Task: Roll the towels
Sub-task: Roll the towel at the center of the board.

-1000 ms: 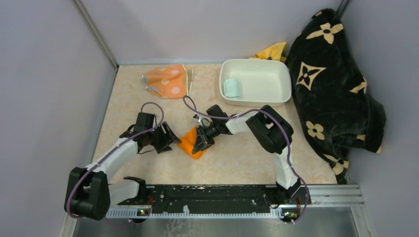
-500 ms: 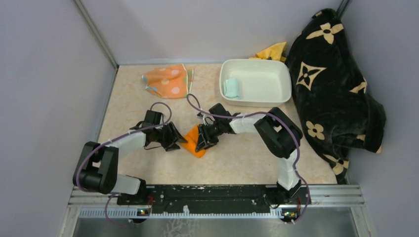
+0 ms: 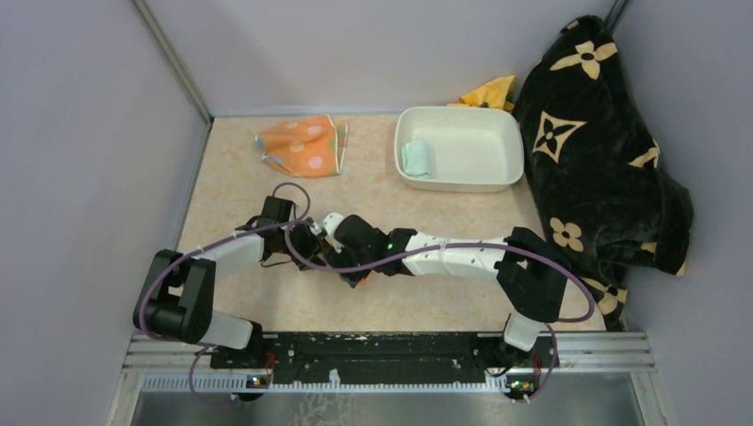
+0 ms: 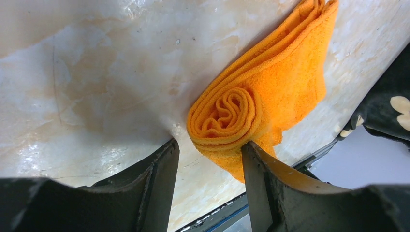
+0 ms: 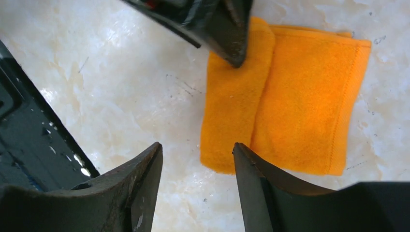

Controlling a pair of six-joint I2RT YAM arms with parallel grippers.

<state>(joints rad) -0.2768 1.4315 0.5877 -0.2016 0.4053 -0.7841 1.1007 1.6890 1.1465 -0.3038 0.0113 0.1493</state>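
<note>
The orange towel (image 4: pixel 270 92) lies on the marble table, partly rolled, its spiral end (image 4: pixel 227 113) facing my left wrist camera. My left gripper (image 4: pixel 208 151) is open, with one fingertip (image 5: pixel 234 53) resting on the rolled part (image 5: pixel 232 111) while the flat part (image 5: pixel 309 101) stretches away from it. My right gripper (image 5: pixel 197 151) is open raised above the table at the near end of the roll, holding nothing. In the top view the right arm covers this towel. The polka-dot towel (image 3: pixel 302 146) lies crumpled at the back left. The mint towel (image 3: pixel 415 158) sits rolled in the white tub (image 3: pixel 497 177).
A big black blanket with tan flowers (image 3: pixel 595 151) is heaped along the right side. A yellow cloth (image 3: pixel 493 90) peeks out behind the tub. Grey walls close in the left, back and right. The forearms come in from left and right, and the grippers meet left of the middle of the table.
My right gripper has opened and let go of the orange towel, and its arm has stretched left across it. The left gripper has moved right up to the roll.
</note>
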